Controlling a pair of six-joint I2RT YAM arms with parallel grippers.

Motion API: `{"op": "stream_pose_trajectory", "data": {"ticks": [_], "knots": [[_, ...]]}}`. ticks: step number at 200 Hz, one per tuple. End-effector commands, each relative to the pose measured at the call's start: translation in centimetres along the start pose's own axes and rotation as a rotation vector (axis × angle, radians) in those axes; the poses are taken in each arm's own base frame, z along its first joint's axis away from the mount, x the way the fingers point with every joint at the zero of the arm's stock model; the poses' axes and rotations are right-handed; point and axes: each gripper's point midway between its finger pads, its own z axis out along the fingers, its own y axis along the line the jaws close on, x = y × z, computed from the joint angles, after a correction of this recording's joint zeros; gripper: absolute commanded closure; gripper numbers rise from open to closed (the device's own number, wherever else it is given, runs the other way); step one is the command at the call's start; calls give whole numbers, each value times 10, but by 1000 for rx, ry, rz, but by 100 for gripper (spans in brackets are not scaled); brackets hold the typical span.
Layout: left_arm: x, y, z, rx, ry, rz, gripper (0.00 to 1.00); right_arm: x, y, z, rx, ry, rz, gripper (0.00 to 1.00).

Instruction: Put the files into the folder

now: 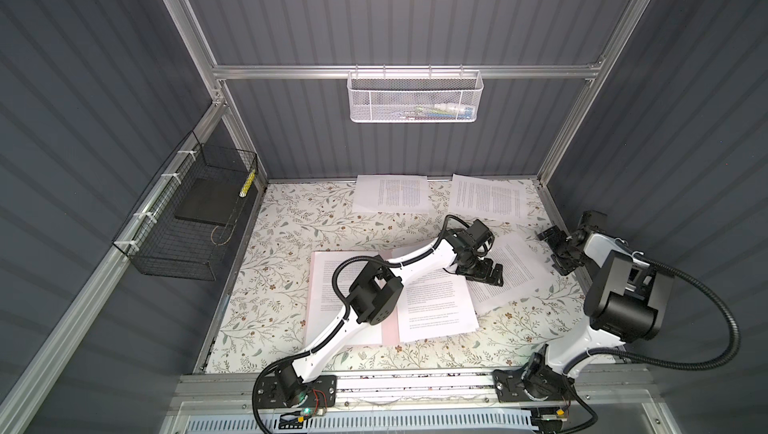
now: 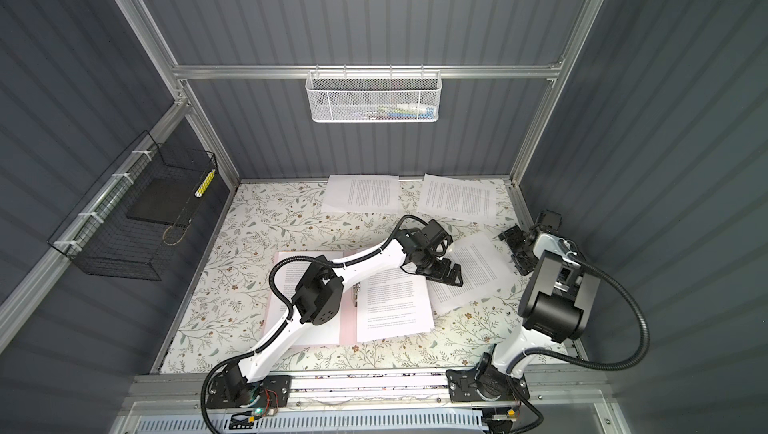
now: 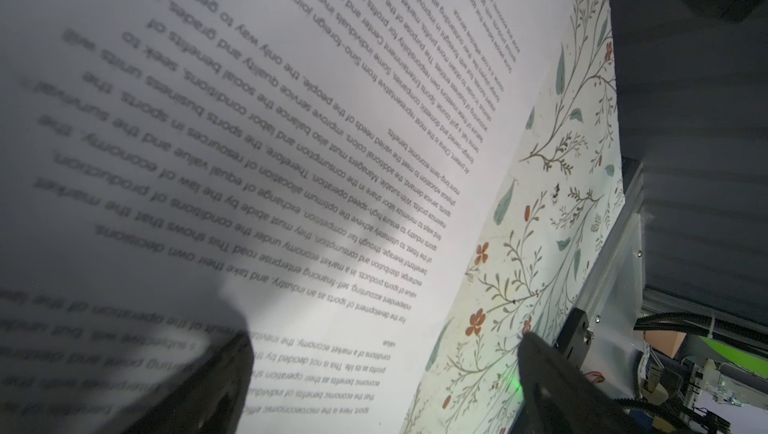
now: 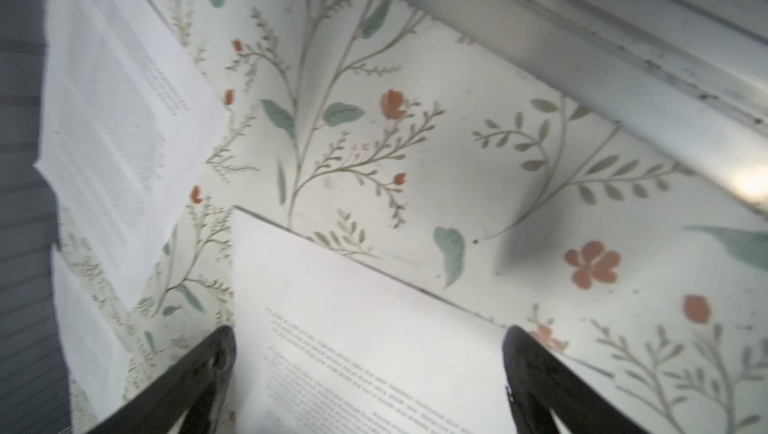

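three files [image 1: 390, 194] lie apart from the folder [image 1: 388, 334].

Both top views look down on the whole table [image 1: 291, 224]; wrist views sit close over files [image 3: 291, 79]

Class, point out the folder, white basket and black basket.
folder [image 2: 348, 328]: in a top view, bare pink strip.
white basket [image 1: 415, 99]: in a top view, front wall.
black basket [image 1: 178, 263]: in a top view, front wall.

1. The left arm [image 1: 415, 259] stretches from its base across the middle, wrist tipped down.
2. The left claw [image 1: 484, 275] sits low, jaws spread wide, gripping nothing.
3. The right arm [image 1: 600, 247] stands folded.
4. The right claw [image 1: 556, 250] has wide, empty jaws.
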Motion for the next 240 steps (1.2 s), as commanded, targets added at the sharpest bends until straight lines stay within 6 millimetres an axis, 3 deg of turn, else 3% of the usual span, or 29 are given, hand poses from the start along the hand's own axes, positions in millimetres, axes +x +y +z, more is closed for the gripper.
{"op": "stream_pose_trajectory", "data": {"ticks": [1,91,123,177,210,240], "knots": [[17,14,16,-16,77,-13,1,18,-21,8,73,71,-18,1],[15,11,20,1,80,-5,0,60,8,19,-125,269,-11,1],[15,10,19,4,78,-3,0,74,30,21,-236,332,-6,1],[19,14,23,0,92,-1,1,83,74,-28,-461,271,-55,1],[19,15,23,1,91,-1,0,106,70,-55,-526,240,-45,1],[20,16,25,7,95,-6,0,132,49,-53,-526,249,-2,1]]}}
